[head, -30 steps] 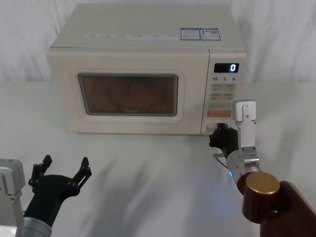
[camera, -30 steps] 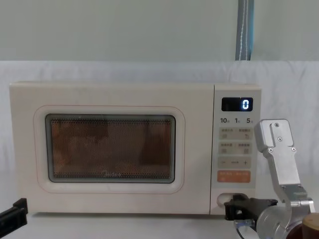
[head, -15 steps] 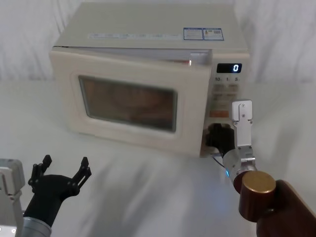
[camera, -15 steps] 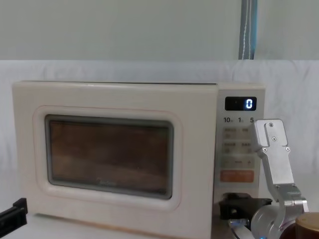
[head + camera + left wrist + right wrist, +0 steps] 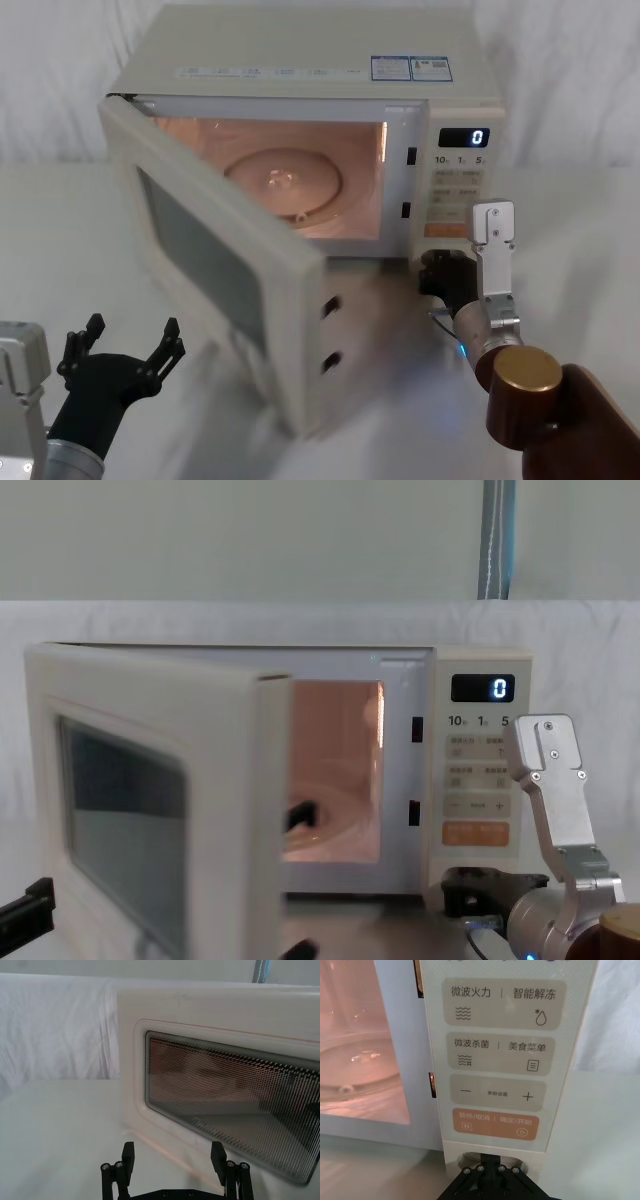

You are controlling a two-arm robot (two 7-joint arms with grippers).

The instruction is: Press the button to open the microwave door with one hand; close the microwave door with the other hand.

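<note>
The room is bright and the light is soft and even. A warm orange-pink glow shines inside the microwave (image 5: 300, 130) and lights up its glass plate (image 5: 283, 180). The microwave door (image 5: 210, 265) looks a bit smeared in the head view. Soft grey shadows lie on the white worktop (image 5: 400, 400) under the door. The display (image 5: 483, 688) glows blue-white. In the left wrist view, the window shows pale, hazy reflections.

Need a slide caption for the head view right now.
Microwave door swung open on the lit microwave; right gripper at the button; left gripper open, low and clear of the door.
</note>
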